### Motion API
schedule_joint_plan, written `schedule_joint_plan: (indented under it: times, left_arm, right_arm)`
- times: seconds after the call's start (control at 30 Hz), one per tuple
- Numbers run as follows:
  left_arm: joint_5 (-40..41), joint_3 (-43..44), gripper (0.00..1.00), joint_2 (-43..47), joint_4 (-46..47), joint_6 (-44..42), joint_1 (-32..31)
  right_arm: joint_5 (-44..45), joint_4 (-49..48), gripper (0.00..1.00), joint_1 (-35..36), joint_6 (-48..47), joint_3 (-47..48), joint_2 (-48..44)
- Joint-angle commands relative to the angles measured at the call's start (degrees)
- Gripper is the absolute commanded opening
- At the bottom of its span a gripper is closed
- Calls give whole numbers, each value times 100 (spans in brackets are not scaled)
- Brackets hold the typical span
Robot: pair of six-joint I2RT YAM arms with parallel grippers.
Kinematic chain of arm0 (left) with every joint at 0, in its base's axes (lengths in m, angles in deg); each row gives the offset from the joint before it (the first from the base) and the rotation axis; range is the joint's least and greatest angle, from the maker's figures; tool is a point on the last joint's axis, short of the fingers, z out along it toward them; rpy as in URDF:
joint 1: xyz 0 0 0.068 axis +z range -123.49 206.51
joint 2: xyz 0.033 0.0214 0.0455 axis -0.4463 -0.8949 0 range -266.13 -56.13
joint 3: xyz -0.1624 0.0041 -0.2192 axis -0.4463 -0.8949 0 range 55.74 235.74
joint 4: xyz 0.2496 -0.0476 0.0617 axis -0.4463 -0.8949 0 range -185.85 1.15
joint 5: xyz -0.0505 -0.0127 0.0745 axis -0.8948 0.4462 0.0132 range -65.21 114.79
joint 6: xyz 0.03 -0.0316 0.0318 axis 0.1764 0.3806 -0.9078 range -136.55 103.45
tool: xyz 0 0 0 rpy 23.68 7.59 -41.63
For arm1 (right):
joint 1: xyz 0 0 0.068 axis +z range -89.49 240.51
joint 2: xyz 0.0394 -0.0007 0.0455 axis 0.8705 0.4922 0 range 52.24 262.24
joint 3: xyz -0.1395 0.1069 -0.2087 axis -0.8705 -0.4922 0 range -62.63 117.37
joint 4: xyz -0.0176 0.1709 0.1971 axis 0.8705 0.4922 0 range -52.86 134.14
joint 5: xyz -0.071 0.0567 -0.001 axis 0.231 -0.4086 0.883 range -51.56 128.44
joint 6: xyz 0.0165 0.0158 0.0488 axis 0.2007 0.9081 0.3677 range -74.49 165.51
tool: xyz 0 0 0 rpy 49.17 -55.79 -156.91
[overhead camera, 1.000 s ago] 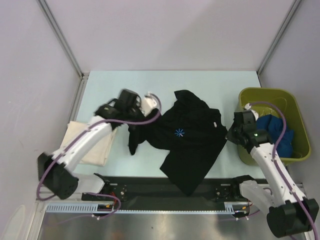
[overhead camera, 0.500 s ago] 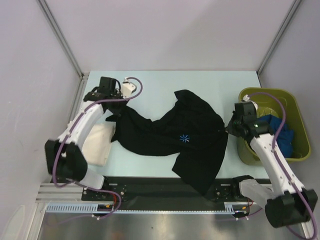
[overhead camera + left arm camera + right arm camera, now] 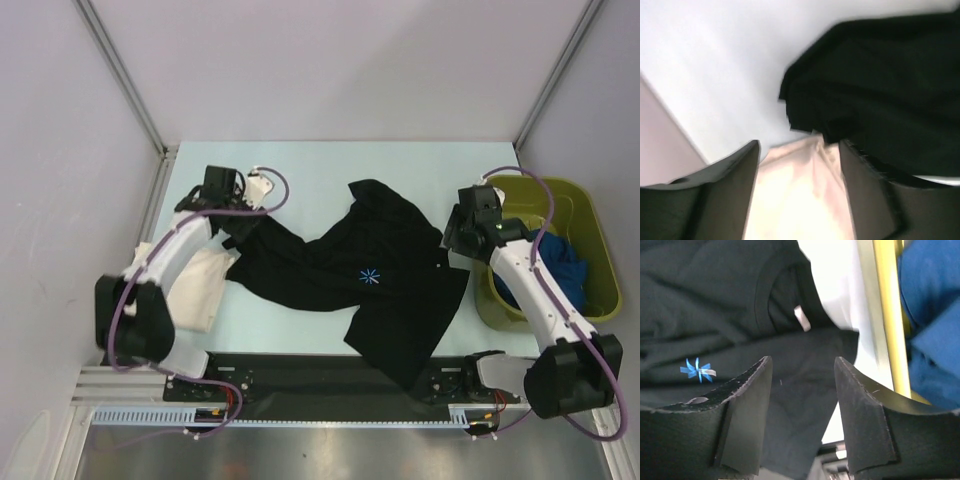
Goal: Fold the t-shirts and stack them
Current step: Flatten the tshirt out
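Large black cloth t-shirt (image 3: pixel 372 275), small blue star print: we see it spread and crumpled across counter (image 3: pixel 320 165) centre. Cream t-shirt (image 3: pixel 195 290) at counter's left, black sleeve touching it. Bright blue t-shirt (image 3: pixel 560 265) in olive-green plastic bin (image 3: pixel 590 215) at right. Left hand (image 3: pixel 799 147): fingers apart, empty, above sleeve end. Right hand (image 3: pixel 802 362): fingers apart, empty, over black shirt's right edge, we note, beside bin.

Centre of frame: we see the spread t-shirt (image 3: pixel 370 285) on the table (image 3: pixel 330 170), reaching from middle left to lower centre.
Left edge: we find the folded t-shirt (image 3: pixel 195 295) on the table, its upper right corner meeting the spread t-shirt's left end.
Right edge: we see the bin (image 3: pixel 603 285) just beside the spread t-shirt, a bunched t-shirt (image 3: pixel 565 270) in it.
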Motion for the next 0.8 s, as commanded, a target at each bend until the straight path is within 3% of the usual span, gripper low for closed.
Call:
schedule_joint_plan:
  times: [0.0, 0.1, 0.17, 0.3, 0.47, 0.77]
  left_arm:
    - [442, -944, 67, 1404, 296, -897, -340]
    - [653, -1851, 60, 1768, 217, -1286, -438]
    - [872, -2238, 60, 1760, 120, -1278, -438]
    - [1057, -2739, 72, 1655, 549, -1050, -438]
    - [1058, -2626, 73, 883, 806, -663, -438]
    - [777, -2503, 47, 547, 990, -390, -473]
  right_arm:
    - [395, 804, 58, 215, 180, 143, -633]
    - [395, 1296, 59, 329, 469, -24, -932]
    - [168, 1412, 59, 443, 698, -329, -1160]
    - [53, 1317, 59, 926, 1444, -1086, -1530]
    - [-369, 895, 59, 980, 1815, -1711, -1557]
    - [-369, 525, 59, 997, 2000, -2028, -1417]
